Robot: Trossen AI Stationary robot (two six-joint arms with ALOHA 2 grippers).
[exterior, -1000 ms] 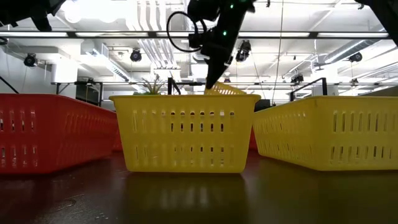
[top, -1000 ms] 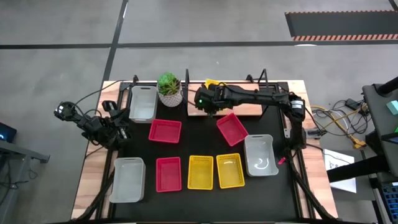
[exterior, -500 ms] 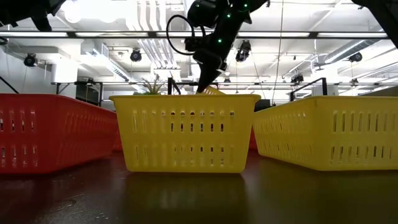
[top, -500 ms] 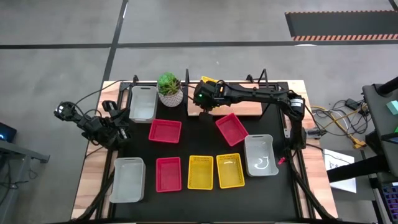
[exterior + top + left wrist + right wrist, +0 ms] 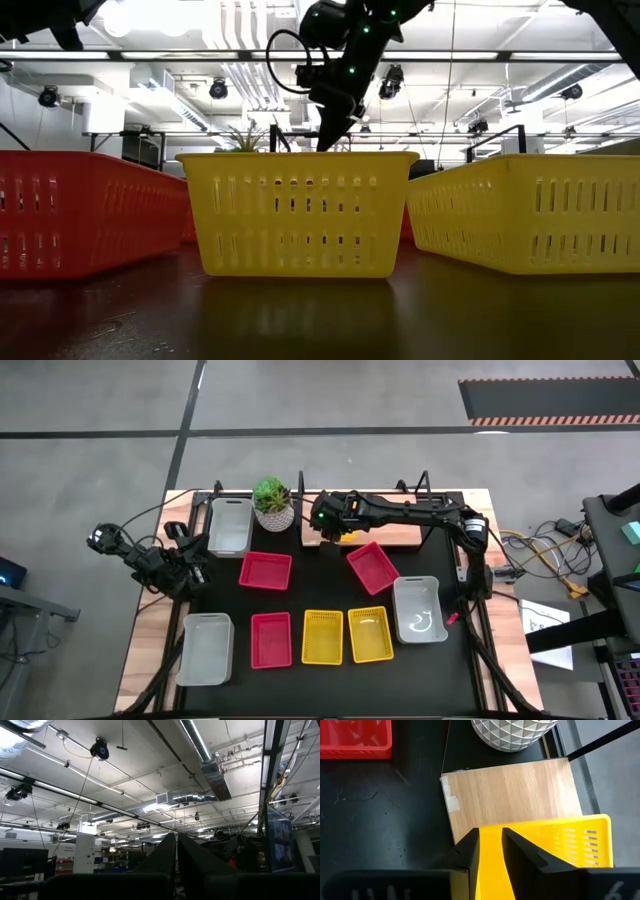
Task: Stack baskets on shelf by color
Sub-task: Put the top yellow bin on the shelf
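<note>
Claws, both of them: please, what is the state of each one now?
Left claw: parked at the table's left edge; open or closed cannot be told.
Right claw: over the shelf, fingers astride the yellow basket wall, apparently opening.

Bright ceiling strip lights [image 5: 150, 55] flood the scene evenly; the black tabletop [image 5: 300, 320] below the yellow basket [image 5: 297, 212] mirrors it softly.

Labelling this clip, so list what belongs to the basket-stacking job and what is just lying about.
Job: shelf; yellow basket on it, at the right gripper; two yellow baskets, three red baskets, three grey baskets on the table; left gripper, waiting at the table's left edge.
Lying about: plant pot; cables beside the table.
</note>
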